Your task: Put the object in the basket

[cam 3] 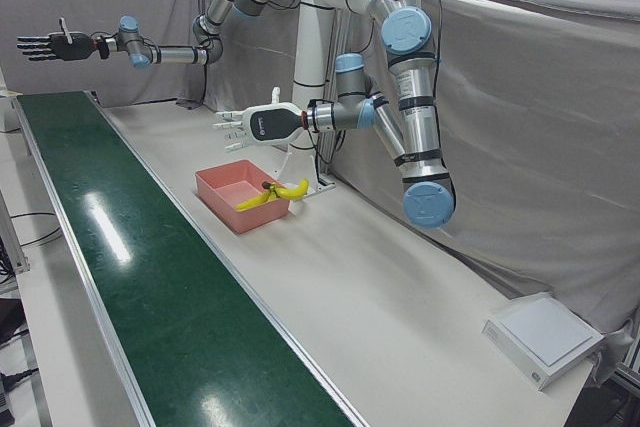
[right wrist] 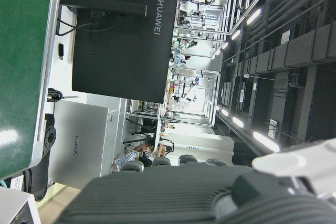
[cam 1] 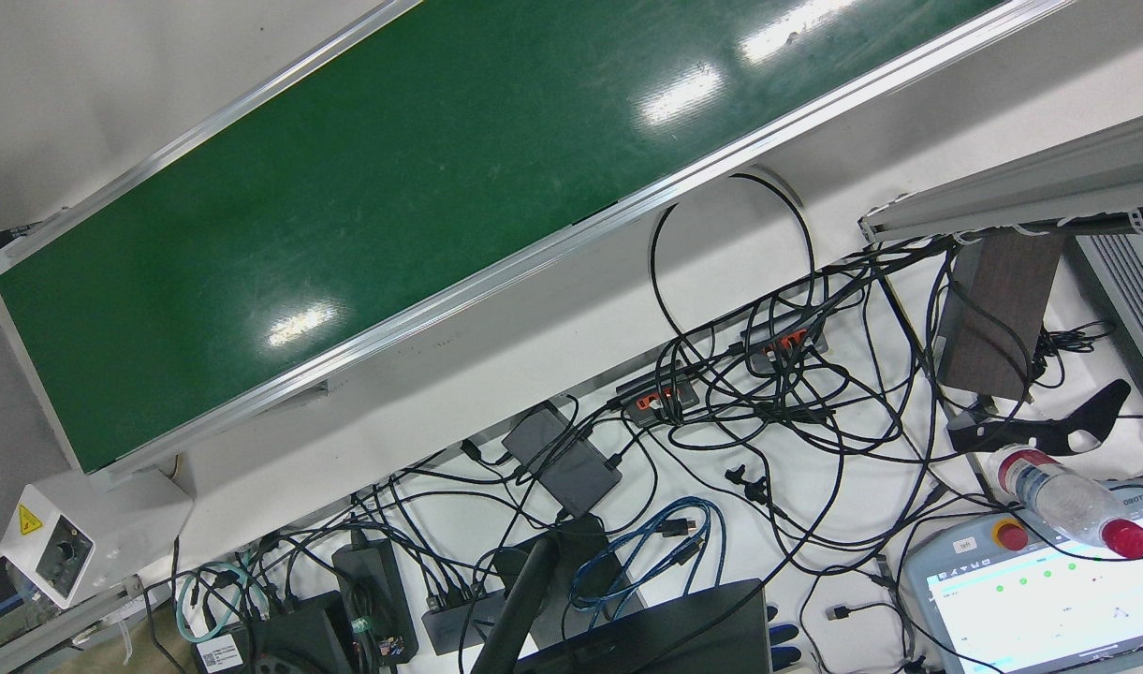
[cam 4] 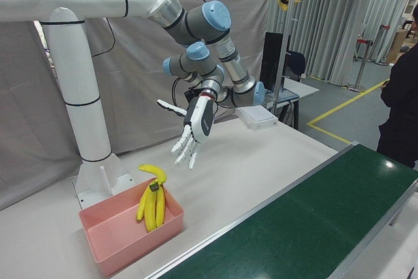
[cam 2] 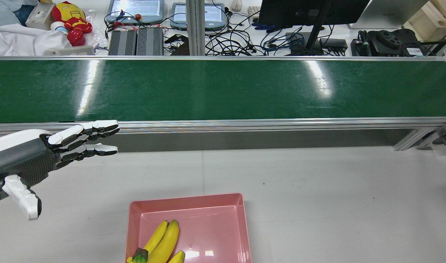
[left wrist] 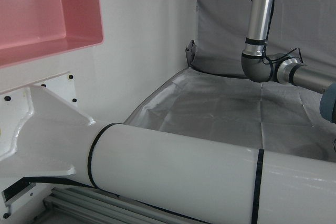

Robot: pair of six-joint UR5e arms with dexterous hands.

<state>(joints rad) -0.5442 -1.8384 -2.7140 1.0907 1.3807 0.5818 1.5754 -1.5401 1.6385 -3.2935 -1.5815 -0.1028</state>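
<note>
A pink basket point(cam 2: 186, 197) sits on the white table, on the robot's side of the conveyor. A bunch of yellow bananas point(cam 2: 165, 239) lies in it, leaning on its rim; the bunch also shows in the left-front view point(cam 3: 278, 193) and the right-front view point(cam 4: 151, 204). My left hand point(cam 2: 36, 157) is open and empty, fingers spread, hovering above the table to the left of the basket point(cam 4: 130, 247); it also shows in the right-front view point(cam 4: 193, 129). My right hand point(cam 3: 46, 45) is open and empty, stretched out far beyond the basket point(cam 3: 224, 203).
A green conveyor belt point(cam 2: 223, 91) runs across the table beyond the basket, bare. The white pedestal point(cam 4: 91, 135) stands behind the basket. A white flat box point(cam 3: 542, 337) lies at the table's left end. A person point(cam 4: 401, 96) stands beyond the belt.
</note>
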